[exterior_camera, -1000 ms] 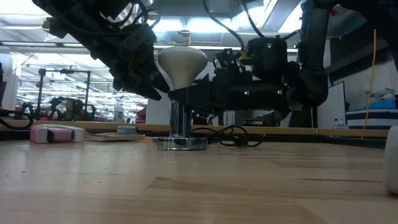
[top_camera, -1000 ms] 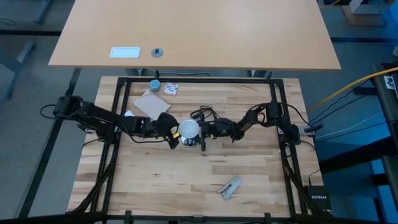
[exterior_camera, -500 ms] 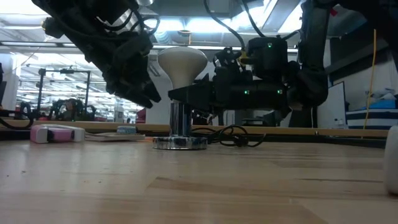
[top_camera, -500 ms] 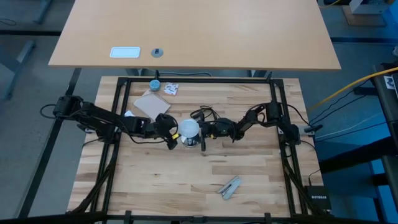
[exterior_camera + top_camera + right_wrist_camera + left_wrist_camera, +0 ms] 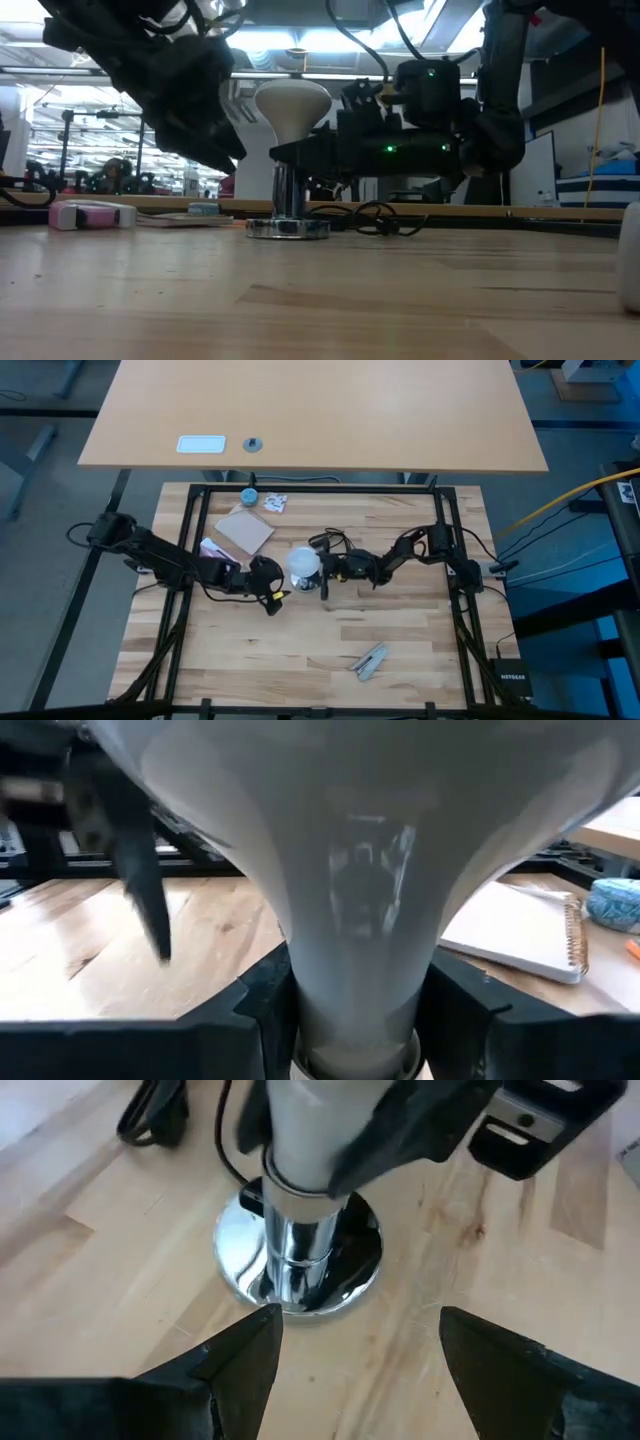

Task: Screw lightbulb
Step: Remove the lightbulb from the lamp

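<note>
Bulb (image 5: 292, 108) stands upright on the chrome post of the silver base (image 5: 287, 228), mid-table (image 5: 400, 650), long axis vertical, globe up. Right gripper (image 5: 352, 1000) is the nearer arm: its jaws sit either side of the bulb's narrow neck, closed on it or nearly so; actual contact can't be confirmed. Left gripper (image 5: 350, 1370) has jaws wide open, empty, just beside the base on the bulb's left, aimed at it but apart. Hidden: the screw thread and socket joint, covered by right jaws, so how far it's screwed in can't be told.
</note>
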`<action>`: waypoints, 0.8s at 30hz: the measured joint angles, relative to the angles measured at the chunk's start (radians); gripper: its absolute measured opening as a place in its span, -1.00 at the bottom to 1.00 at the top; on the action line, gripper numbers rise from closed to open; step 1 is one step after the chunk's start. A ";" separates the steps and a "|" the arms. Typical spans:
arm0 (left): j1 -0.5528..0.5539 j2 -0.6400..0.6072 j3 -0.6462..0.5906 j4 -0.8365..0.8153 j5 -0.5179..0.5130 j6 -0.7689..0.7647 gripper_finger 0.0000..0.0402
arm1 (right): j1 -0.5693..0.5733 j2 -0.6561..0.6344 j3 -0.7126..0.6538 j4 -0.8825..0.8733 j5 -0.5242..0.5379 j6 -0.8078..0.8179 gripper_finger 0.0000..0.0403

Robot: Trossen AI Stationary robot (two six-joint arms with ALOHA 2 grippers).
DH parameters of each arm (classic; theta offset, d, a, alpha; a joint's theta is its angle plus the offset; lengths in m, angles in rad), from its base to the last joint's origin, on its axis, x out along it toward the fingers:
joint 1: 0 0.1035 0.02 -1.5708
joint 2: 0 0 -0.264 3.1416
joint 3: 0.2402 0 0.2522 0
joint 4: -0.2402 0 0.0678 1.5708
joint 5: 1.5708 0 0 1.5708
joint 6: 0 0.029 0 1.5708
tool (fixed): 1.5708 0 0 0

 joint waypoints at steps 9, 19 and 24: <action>-0.011 0.183 0.000 0.014 -0.063 -0.098 0.31 | 0.000 0.001 0.062 0.000 0.018 -0.011 -0.25; -0.097 0.247 0.000 0.065 -0.346 -0.116 0.31 | 0.000 0.001 0.075 0.001 0.018 -0.023 -0.25; -0.079 0.247 0.000 0.049 -0.413 -0.190 0.31 | -0.002 0.001 0.075 0.004 0.025 -0.026 -0.23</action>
